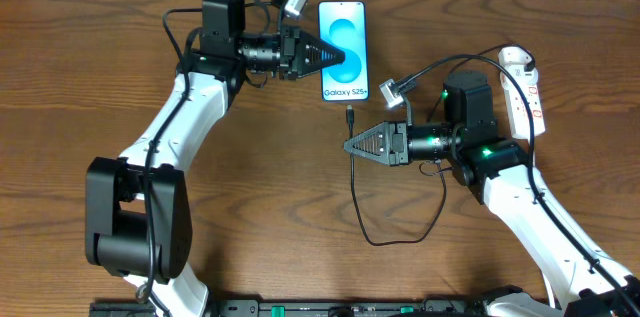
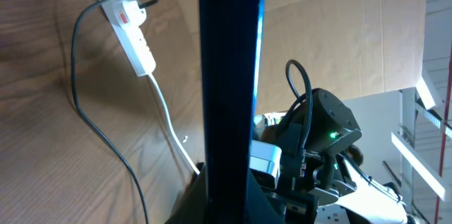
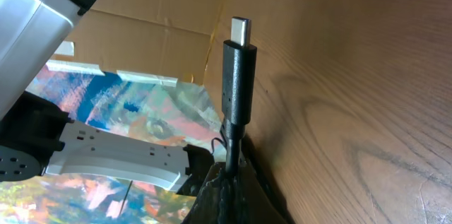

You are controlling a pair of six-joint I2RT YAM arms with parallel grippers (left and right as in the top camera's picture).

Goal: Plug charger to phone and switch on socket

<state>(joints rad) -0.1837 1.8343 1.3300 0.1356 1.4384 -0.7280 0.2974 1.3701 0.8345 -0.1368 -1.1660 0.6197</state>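
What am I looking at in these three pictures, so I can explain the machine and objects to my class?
These are two robot arms at a wooden table. One picture looks down from above; the other two come from a camera on each wrist. The left tool is shut on the edge of the phone, whose blue screen is lit. The right tool is shut on the charger, a thin black cable, its plug tip pointing at the phone's bottom edge but not yet in. The socket, a white power strip, lies on the table's right side.
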